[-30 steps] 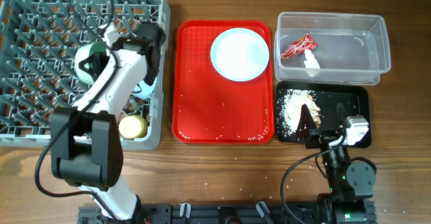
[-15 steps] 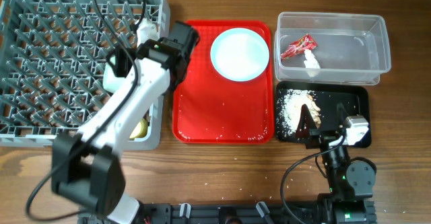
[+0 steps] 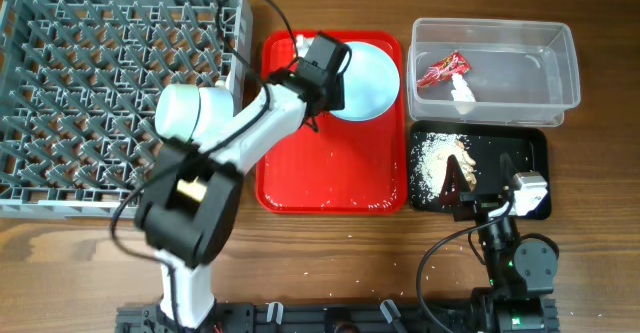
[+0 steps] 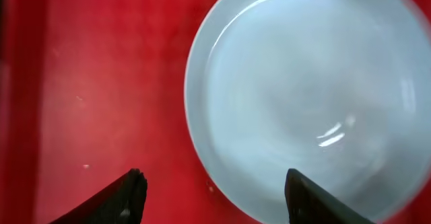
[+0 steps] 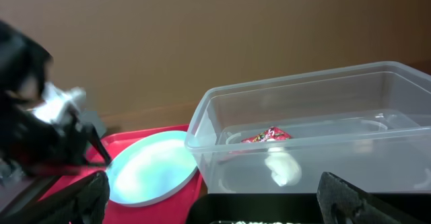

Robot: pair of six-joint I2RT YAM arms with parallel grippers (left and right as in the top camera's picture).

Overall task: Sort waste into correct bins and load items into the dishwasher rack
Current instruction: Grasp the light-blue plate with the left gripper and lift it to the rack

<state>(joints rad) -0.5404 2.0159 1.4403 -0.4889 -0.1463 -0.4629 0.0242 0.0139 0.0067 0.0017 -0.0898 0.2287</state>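
The pale plate (image 3: 368,81) lies at the back of the red tray (image 3: 330,178). My left gripper (image 3: 318,73) hovers over its left rim, open and holding nothing. In the left wrist view the plate (image 4: 310,103) fills the upper right, and the left gripper (image 4: 215,190) has one finger over the red tray and one over the plate. The grey dishwasher rack (image 3: 110,93) stands at the left. A red wrapper (image 3: 442,69) and a white scrap (image 3: 462,94) lie in the clear tub (image 3: 545,73). Crumbs (image 3: 435,161) lie in the black tray (image 3: 525,148). My right gripper (image 3: 480,178) rests open over the black tray.
The right wrist view looks across the black tray at the clear tub (image 5: 323,109), with the wrapper (image 5: 269,135) and scrap (image 5: 283,169) inside and the plate (image 5: 151,167) to its left. The right gripper (image 5: 215,204) is wide open. My left arm crosses the rack's right wall. Small crumbs dot the red tray.
My left arm has swung right from the rack to over the red tray and the plate's left rim, and its jaws have opened. The right arm has not moved.
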